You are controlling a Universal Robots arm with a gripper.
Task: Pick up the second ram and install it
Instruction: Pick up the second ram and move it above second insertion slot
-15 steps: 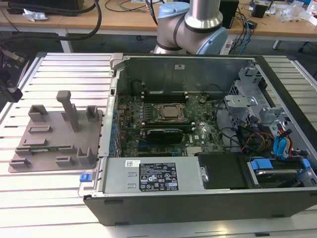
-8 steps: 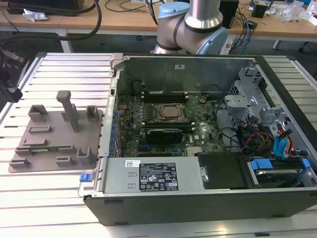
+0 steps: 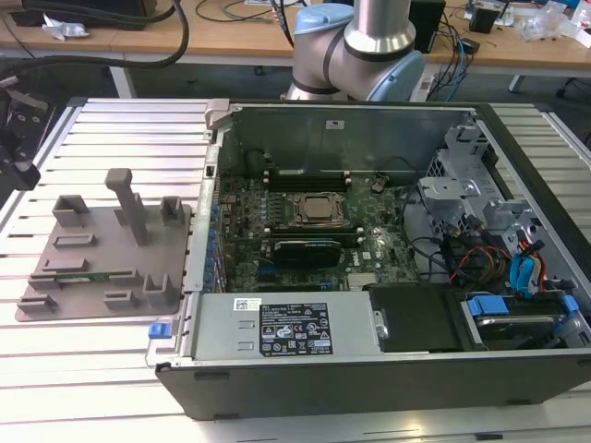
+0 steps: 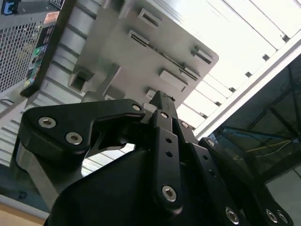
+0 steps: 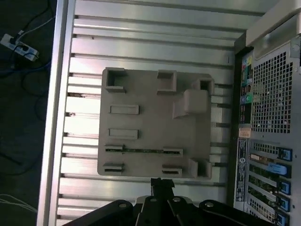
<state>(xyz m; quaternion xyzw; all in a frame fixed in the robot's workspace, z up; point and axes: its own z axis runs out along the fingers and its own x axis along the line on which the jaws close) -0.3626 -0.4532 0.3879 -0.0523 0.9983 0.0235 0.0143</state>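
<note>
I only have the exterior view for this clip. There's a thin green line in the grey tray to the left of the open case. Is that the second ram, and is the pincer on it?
Observer: Yes. The first wrist view looks straight down on the grey tray, and the second ram sits on edge in one of its long slots.
Operator: And the pincer?
Observer: In both wrist views the pincer is raised clear of the tray, with no ram in it.
</note>
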